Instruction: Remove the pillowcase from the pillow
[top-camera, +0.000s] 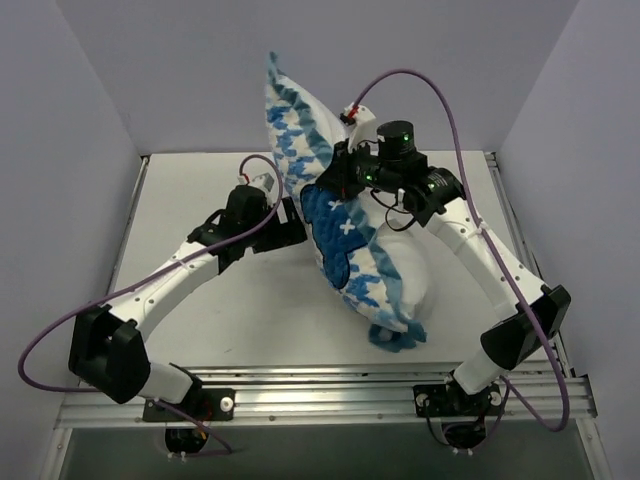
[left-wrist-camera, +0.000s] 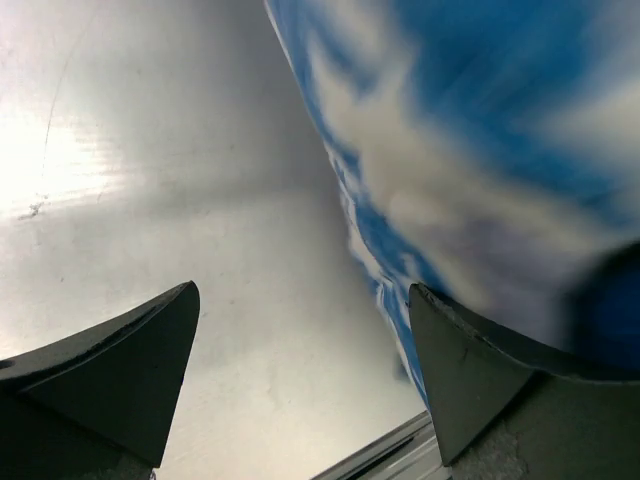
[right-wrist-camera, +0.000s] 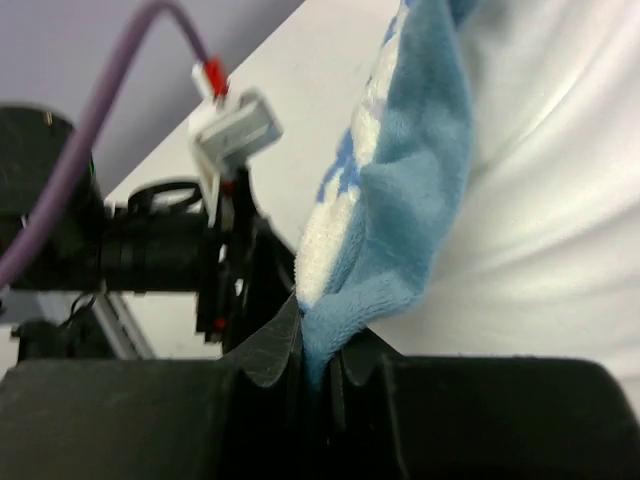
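The left gripper (left-wrist-camera: 302, 290) is wide open and holds nothing; bare table (left-wrist-camera: 150, 150) shows through the gap between its fingers. Just to its right stands the pillowcase (left-wrist-camera: 480, 150). The blurred blue-and-white cloth fills the space above the finger (left-wrist-camera: 480, 370) on that side, and I cannot tell whether the two touch.

From above, the pillowcase is up on edge between the two grippers. One corner points high at the back and the ruffled bottom corner rests on the table toward the arm bases.

The right gripper (right-wrist-camera: 320, 355) is closed tight, pinching the teal trim (right-wrist-camera: 400, 230) of the pillowcase, which rises straight out of its fingertips. To the right of this gripper swells plump white fabric (right-wrist-camera: 560, 200). I cannot tell whether it is the pillow or the plain back of the pillowcase.
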